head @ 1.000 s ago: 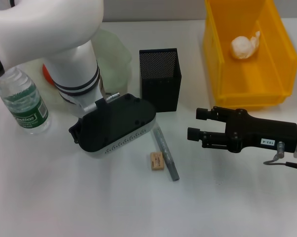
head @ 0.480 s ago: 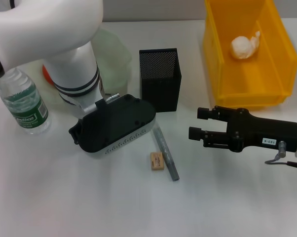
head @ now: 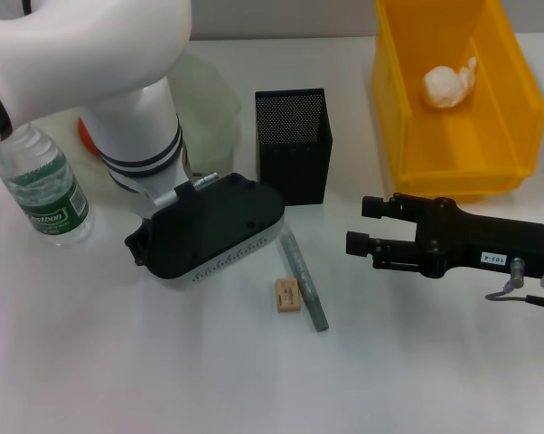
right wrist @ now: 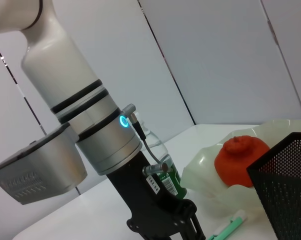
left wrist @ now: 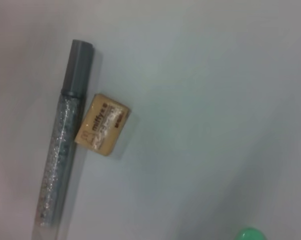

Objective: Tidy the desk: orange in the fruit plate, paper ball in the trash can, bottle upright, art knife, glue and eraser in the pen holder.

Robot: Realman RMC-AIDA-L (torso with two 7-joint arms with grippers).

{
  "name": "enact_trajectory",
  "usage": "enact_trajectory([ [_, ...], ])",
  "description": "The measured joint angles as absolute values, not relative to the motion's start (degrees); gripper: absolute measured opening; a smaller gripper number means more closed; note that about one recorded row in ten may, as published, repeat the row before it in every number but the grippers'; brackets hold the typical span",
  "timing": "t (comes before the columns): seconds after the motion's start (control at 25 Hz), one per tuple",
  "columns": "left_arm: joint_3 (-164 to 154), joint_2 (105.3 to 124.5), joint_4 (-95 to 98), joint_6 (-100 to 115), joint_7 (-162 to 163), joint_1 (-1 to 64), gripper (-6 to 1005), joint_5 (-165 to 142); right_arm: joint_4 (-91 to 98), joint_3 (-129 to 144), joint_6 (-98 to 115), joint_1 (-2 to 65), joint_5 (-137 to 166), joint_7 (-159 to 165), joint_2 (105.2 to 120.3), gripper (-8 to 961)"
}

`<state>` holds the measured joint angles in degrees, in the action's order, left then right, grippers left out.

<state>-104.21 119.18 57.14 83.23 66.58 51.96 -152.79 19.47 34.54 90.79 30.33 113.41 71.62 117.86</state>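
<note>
At the far left of the white counter (head: pixel 91 362) the bottle (head: pixel 42 185) stands upright, white cap on top. Just beside it the left arm comes down, covering most of the fruit plate (head: pixel 209 104); the orange (right wrist: pixel 240 154) rests in that plate, seen clearly from the right wrist view. The left gripper (right wrist: pixel 168 225) is low over the counter under its black wrist housing, and whether it is open or closed cannot be told. A green-and-white stick (right wrist: pixel 229 227) lies on the counter near that gripper, in front of the plate.

Near the middle, the pen holder (head: pixel 293 145) stands upright just behind the housing. In front of it lie a grey glittery pen-shaped stick (head: pixel 304 278) and the eraser (head: pixel 287 296), touching side by side or nearly so, out in the open.

Further right, the right gripper (head: pixel 364 226) hovers with its fingers parted and nothing between them, pointing toward the stick and eraser but well apart from them. Behind it the trash can (head: pixel 516 99) holds the paper ball (head: pixel 448 84).
</note>
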Motion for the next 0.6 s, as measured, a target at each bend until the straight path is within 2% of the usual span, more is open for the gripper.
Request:
enact_trajectory([
  [0.24, -104.4, 119.18, 56.0, 82.8, 66.8, 52.5, 376, -152.2, 19.5, 34.6, 90.8, 30.3, 113.5, 71.5, 117.79, 788],
  [0.36, -104.4, 119.18, 56.0, 82.8, 66.9, 52.5, 315, -152.1, 19.5, 34.5, 91.0, 30.2, 113.5, 71.4, 117.74, 787],
  [0.6, -104.9, 119.18, 56.8, 82.8, 67.6, 52.4, 315, -152.0, 19.6, 34.6, 91.1, 30.1, 113.6, 71.4, 117.68, 787],
])
